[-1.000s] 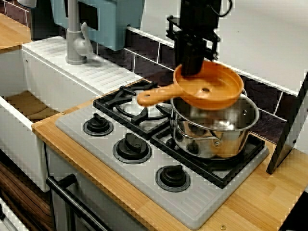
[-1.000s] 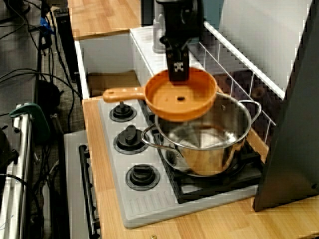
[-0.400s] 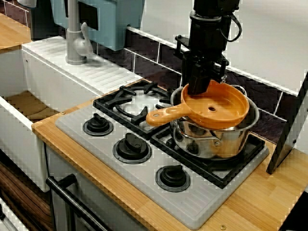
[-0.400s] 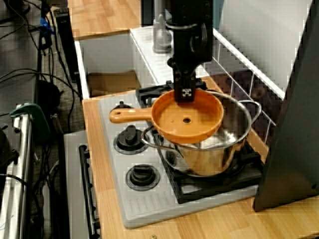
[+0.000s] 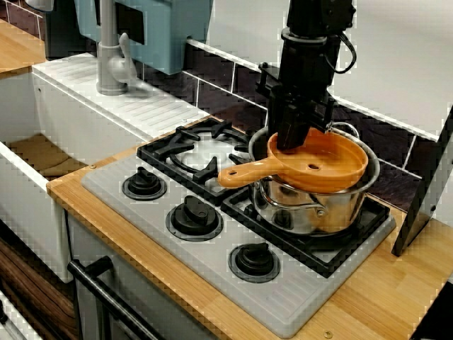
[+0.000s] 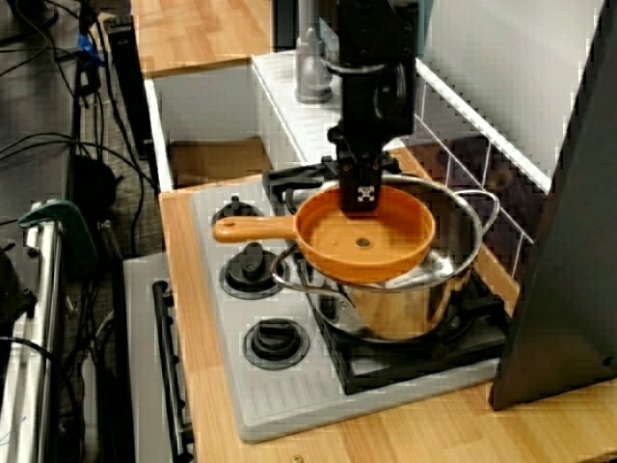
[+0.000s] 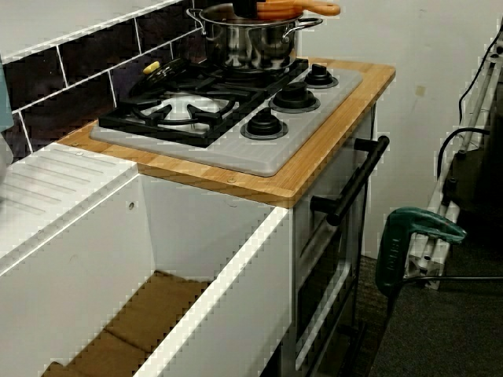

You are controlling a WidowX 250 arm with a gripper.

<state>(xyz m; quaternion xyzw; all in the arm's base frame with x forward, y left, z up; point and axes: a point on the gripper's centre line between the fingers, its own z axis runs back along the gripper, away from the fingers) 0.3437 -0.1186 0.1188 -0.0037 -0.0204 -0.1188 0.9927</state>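
From the view at the front of the stove, the gripper (image 5: pixel 293 139) stands upright over the right burner, jaws clamped on the far rim of the orange pan (image 5: pixel 324 167). The pan sits tilted in the mouth of the steel pot (image 5: pixel 317 207), and its handle pokes out over the pot's rim toward the front of the hob. Three black knobs (image 5: pixel 194 214) line the front of the hob. The wooden table (image 5: pixel 368 304) runs underneath, and a grey faucet (image 5: pixel 110 59) stands off to the left.

In the view from the side, the gripper (image 6: pixel 363 199) has one finger (image 6: pixel 364 193) inside the pan's wall. The orange pan (image 6: pixel 364 243) covers much of the steel pot (image 6: pixel 410 304). I can't tell whether its underside rests on the pot's rim or hangs just above it.

The view from the sink end shows the steel pot (image 7: pixel 251 45) far back, with the orange pan (image 7: pixel 302 9) right at the top edge. The gripper is cut off here. A green clamp (image 7: pixel 413 236) is fixed to a metal frame, well apart.

My read is that the pan is being set into the pot. Letting go calls for the pan to be seated level first, since the overhanging handle could tip it out.
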